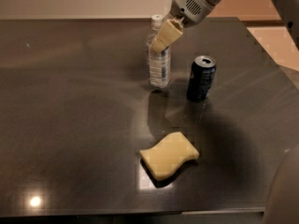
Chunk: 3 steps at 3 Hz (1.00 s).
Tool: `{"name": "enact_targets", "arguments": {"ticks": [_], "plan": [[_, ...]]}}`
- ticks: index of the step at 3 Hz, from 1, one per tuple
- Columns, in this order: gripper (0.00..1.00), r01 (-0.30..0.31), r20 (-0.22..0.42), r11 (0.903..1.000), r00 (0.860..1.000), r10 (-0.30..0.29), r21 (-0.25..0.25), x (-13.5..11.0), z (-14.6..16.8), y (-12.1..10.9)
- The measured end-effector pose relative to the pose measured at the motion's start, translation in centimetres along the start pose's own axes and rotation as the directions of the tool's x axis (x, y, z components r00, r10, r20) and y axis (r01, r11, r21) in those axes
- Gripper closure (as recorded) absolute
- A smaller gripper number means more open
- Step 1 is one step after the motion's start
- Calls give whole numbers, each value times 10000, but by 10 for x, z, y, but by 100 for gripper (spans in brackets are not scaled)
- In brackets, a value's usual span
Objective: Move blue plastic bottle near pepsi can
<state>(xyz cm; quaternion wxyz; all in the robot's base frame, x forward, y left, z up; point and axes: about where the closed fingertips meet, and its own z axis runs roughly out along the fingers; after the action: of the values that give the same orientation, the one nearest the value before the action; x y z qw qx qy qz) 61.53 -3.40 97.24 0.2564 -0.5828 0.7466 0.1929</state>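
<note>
At the upper centre of the frame, the gripper (164,35) hangs on its white arm (196,1), which enters from the upper right corner. Its jaws are clamped on the bottle (159,66) just under the white cap. One tan finger (166,33) lies across the front of the neck, and the other is hidden behind the plastic. The bottle is upright, a little above the middle of the frame, with its base down at the worktop (70,106). Whether it rests its full weight there or hangs just clear, I cannot tell. Just to its right stands the can (201,78), upright with its open top showing. A narrow strip of dark worktop lies between the two, so they are near but not touching.

As I judge it, the main part of the task is still under way: the bottle is being moved toward the can. What is left is to bring it up to the can, set it firmly down if it is not, part the jaws, and draw the gripper up and away without tipping the bottle into the can.

Lower down, right of centre, a pale yellow sponge (169,156) lies flat, well apart from both.

Count: one bottle, one can, one sponge, one gripper on one arm.
</note>
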Motion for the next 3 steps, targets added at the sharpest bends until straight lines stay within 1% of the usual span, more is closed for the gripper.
{"name": "enact_targets", "arguments": {"ticks": [1,2,3], "plan": [[100,-624,-1,9980,9981,624,-111,28,-8,-6],[82,-1102,111,9939,9938,1103,-84,49,-15,-10],[59,-1478,256,9890,9887,1480,-80,65,-19,-12]]}}
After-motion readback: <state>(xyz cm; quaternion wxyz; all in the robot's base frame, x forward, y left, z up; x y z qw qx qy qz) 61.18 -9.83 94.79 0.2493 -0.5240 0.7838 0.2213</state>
